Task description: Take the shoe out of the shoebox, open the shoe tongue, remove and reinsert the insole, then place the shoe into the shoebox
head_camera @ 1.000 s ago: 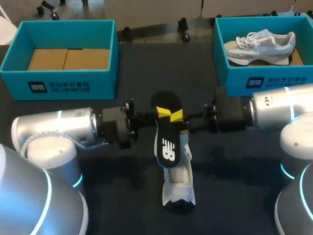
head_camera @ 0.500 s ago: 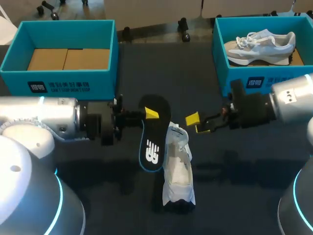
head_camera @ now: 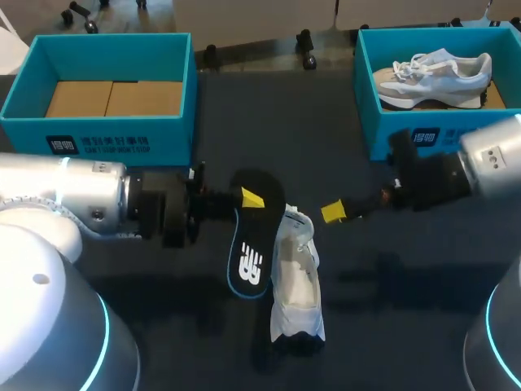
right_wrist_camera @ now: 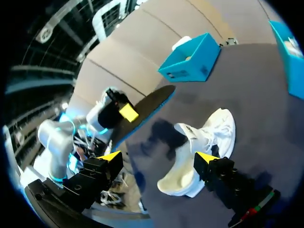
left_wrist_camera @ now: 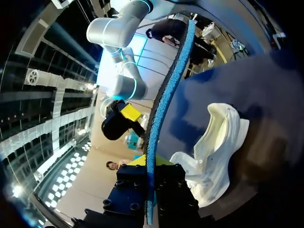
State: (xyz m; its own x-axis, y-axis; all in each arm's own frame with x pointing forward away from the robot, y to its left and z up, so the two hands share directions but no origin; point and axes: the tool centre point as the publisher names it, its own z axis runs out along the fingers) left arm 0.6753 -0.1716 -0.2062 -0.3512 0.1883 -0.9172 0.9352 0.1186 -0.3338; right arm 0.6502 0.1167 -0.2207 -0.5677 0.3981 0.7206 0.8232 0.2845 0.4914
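Now, worktop: dark and flat, carrying two boxes at its far corners and a shoe toward its near edge.
Left shoebox: teal, at the far left corner, with a brown cardboard floor showing inside.
Right shoebox: teal, at the far right corner, with a second shoe lying on its side in it.
Shoe: white, out of both boxes, on the worktop's middle toward the near edge, its opening spread wide and facing up.
Insole: black on top with a blue edge, out of the shoe and held in the air on a slant. Its free end hangs just beside the shoe on my left side; I cannot tell whether the two touch.
Left end effector: closed on the insole's far end, one finger on each face of it.
Right end effector: spread wide, holding nothing, hovering just right of the shoe's far end.
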